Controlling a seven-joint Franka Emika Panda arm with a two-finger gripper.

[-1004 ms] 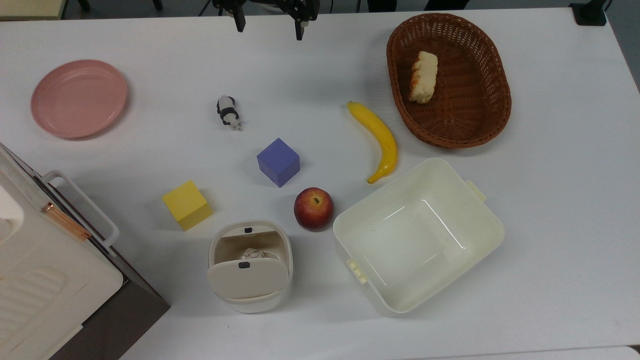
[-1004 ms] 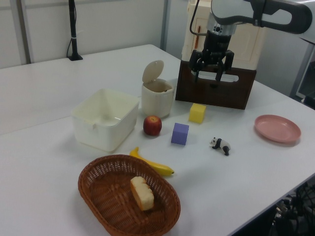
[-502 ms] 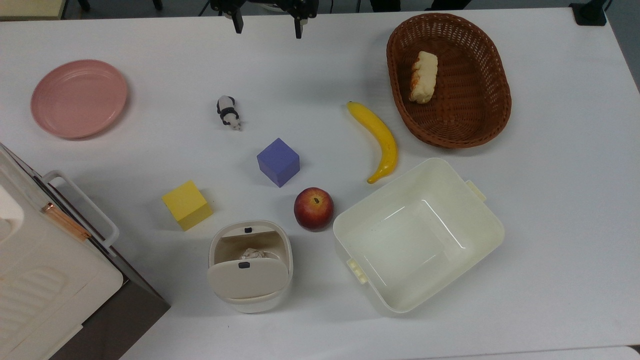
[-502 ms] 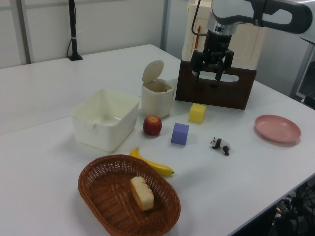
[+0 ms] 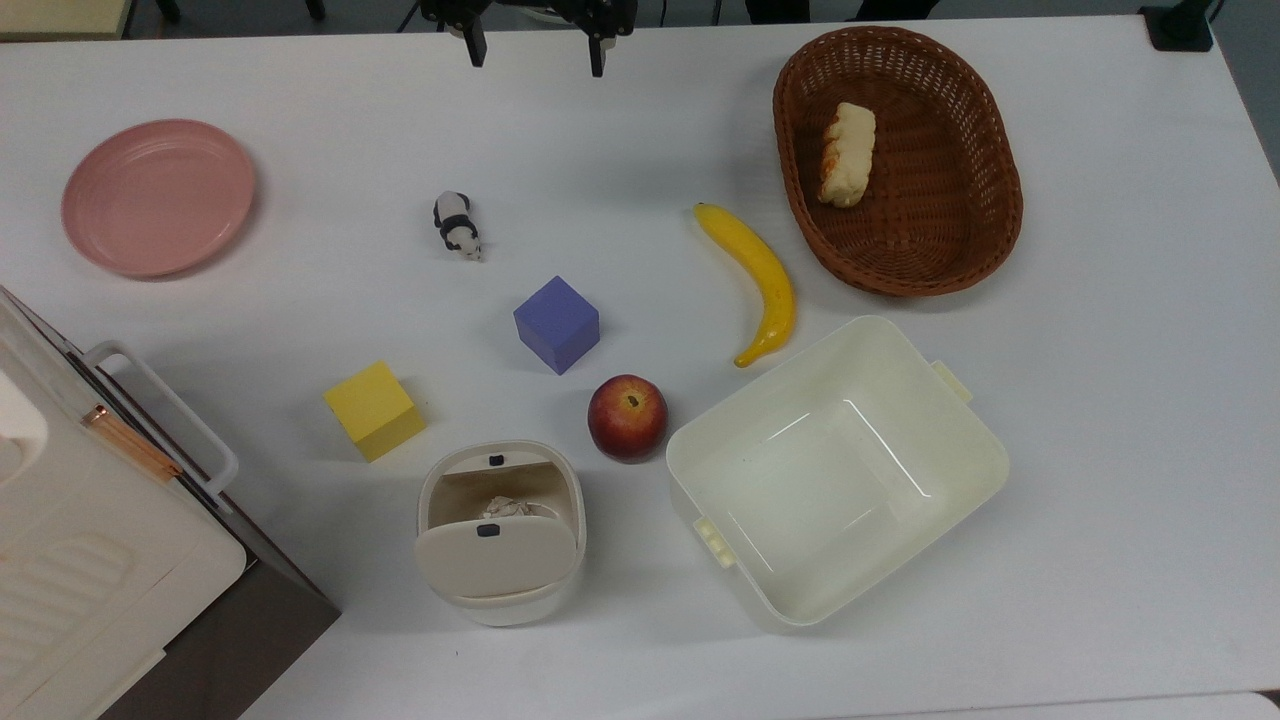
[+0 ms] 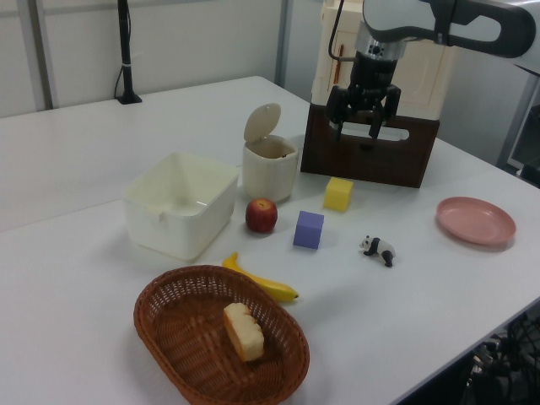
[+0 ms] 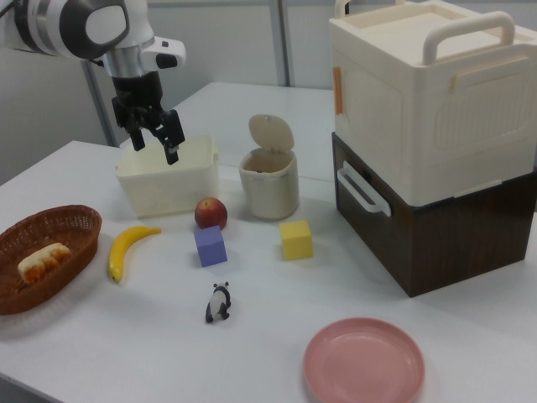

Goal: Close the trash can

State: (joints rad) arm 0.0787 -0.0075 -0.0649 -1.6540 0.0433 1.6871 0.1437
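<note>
- The top view looks straight down on the flat white worktop.
- The left view looks across it from one low corner.
- The right view looks from the other side.
- All three share the worktop's middle.

Scanning my three feeds for anything to read, and I'm finding no lettering, numbers, logos or signs on anything on the desk. The trash can carries a plain black button on its lid, unmarked as far as I can tell. The big white box shows moulded ribs and an orange strip, no print I can make out.
</note>
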